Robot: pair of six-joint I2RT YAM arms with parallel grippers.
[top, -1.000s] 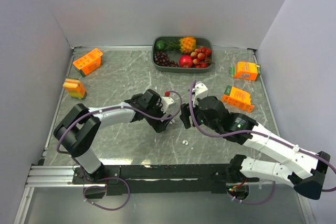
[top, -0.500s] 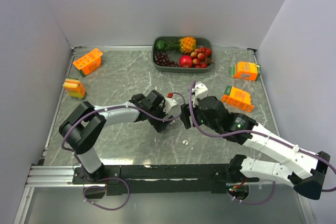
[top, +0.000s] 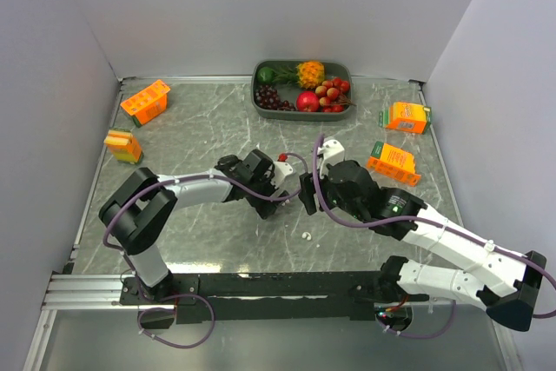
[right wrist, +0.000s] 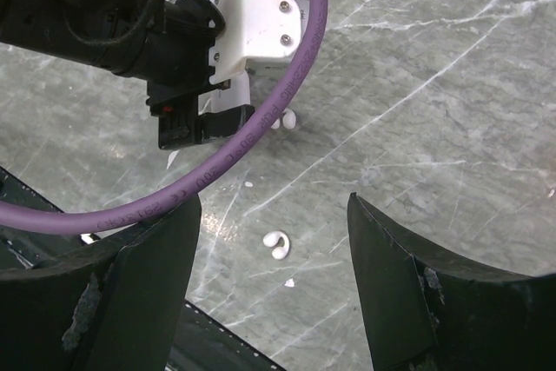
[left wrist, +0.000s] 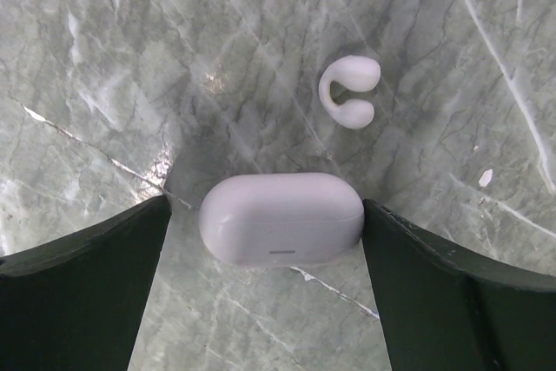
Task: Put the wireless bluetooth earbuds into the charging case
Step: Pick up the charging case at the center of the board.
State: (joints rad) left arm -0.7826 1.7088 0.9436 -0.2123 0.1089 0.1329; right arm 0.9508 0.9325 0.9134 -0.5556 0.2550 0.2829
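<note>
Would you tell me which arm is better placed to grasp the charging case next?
Left. The left gripper, open, straddles the closed white charging case, a finger on each side. The right gripper, also open, hangs over a loose white earbud with no case between its fingers.

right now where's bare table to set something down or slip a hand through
Free: marble between the left cartons and fruit tray; also the near strip by the loose earbud. Crowded: centre, where the left gripper straddles the case facing the right gripper; right cartons too.
</note>
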